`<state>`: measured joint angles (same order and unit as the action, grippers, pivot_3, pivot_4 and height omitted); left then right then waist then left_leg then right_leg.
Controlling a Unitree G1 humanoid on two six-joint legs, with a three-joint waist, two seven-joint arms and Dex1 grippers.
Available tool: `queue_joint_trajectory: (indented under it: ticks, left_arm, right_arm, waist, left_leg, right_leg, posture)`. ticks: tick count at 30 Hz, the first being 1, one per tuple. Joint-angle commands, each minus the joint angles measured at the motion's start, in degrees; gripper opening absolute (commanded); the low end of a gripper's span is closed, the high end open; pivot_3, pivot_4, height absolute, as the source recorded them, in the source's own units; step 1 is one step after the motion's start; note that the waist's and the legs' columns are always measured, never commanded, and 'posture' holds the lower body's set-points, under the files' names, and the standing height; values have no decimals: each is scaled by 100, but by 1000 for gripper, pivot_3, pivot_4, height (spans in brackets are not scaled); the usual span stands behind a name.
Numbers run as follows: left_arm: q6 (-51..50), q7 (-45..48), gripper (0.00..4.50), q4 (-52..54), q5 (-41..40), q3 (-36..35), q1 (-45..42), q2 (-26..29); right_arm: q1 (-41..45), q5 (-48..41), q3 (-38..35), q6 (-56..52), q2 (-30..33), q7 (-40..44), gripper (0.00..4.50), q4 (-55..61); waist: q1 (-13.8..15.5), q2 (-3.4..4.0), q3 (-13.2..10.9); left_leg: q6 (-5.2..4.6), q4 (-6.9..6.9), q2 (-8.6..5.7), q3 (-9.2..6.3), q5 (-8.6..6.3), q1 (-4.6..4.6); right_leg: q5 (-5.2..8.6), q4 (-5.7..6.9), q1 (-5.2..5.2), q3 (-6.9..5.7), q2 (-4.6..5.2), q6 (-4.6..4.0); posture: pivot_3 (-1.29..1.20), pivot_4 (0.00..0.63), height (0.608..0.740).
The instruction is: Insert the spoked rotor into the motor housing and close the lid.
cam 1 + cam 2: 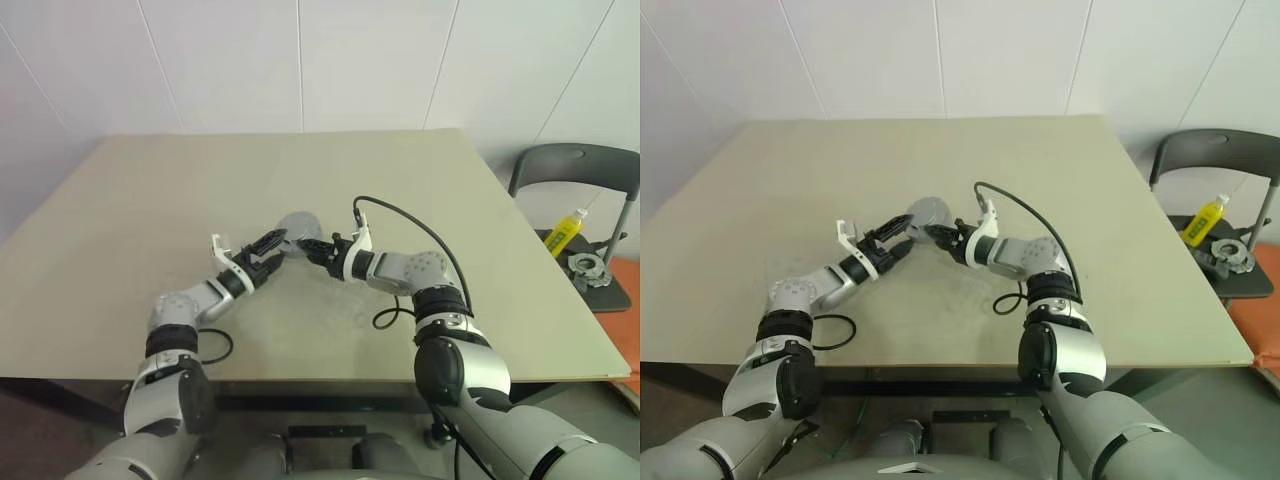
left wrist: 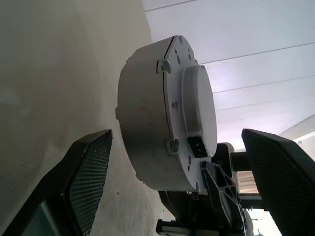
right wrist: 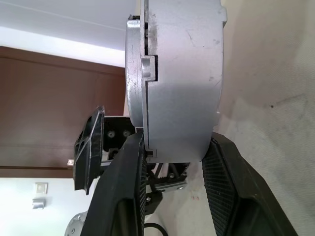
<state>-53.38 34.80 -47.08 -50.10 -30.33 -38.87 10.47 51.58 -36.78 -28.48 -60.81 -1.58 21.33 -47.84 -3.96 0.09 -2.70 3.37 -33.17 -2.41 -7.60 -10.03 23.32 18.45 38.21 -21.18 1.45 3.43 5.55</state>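
Head view: 1 desk (image 1: pixel 130 250), bare surface all round, edges well apart from work; 1 silver-grey motor housing (image 1: pixel 297 227) mid-desk, betw. 2 grippers.
L wrist view: left gripper (image 2: pixel 197 182) fingers wide apart, straddling housing, not touching; flat drum, raised cap, small dark slot.
R wrist view: right gripper (image 3: pixel 172 162) clamped on housing rim.

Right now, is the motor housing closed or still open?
Closed: the lid sits flush on the motor housing, which the right gripper holds on edge.
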Motion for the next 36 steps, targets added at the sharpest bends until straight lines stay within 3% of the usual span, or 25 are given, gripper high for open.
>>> queue_joint_trajectory:
  ticks: [1, 5, 6, 13, 24, 33, 36]
  left_arm:
    - [231, 258, 4473, -154, 82, 36, -329, 0]
    - [449, 458, 4473, -362, 169, 30, -464, -31]
    - [542, 458, 4295, -421, 188, 4, -495, -46]
    - [863, 691, 2309, -614, 359, 18, -520, -20]
    - [832, 671, 2275, -708, 313, -180, -538, -80]
    - [774, 609, 2274, -750, 255, -292, -549, -155]
    - [787, 582, 2274, -754, 229, -345, -559, -178]
  right_arm:
    - [312, -257, -29, 98, -53, 182, 1240, 103]
    - [316, -248, -14, 88, -40, 181, 1240, 89]
    - [324, -242, -14, 95, -33, 180, 1240, 73]
    - [345, -220, 24, 110, 7, 207, 1240, 47]
    - [345, -231, 196, 119, -21, 397, 1240, 120]
    - [312, -439, 217, 31, -17, 583, 4326, 558]
    - [320, -447, 218, 59, -24, 565, 4485, 543]
  waist:
    - [-3, 0, 0]
    - [-4, 0, 0]
    - [-6, 0, 0]
    - [-8, -1, 1]
    - [-9, -1, 1]
    - [-10, -2, 1]
    - [-9, -3, 1]
  left_leg:
    - [0, 0, 0, 0, 0, 0]
    - [1, 0, 0, 1, 0, 0]
    - [1, 0, 0, 1, 0, 0]
    - [1, 0, 1, 2, 1, 0]
    - [1, -2, 1, 0, 1, 0]
    - [2, -5, 1, -2, 2, -1]
    - [3, -6, 1, -2, 2, -1]
  right_leg:
    - [0, 0, 0, 0, 0, 0]
    - [-1, 0, 0, 0, 0, 1]
    - [-1, 0, -1, 0, 0, 1]
    - [-1, 3, -2, 0, 0, 1]
    - [-1, 6, -2, 0, 0, 2]
    - [-2, 13, -3, 1, 0, 2]
    - [-2, 14, -3, 1, 0, 3]
  posture:
    - [0, 0, 740]
    - [0, 0, 740]
    - [0, 0, 740]
    - [0, 0, 740]
    - [0, 0, 740]
    - [0, 0, 740]
    - [0, 0, 740]
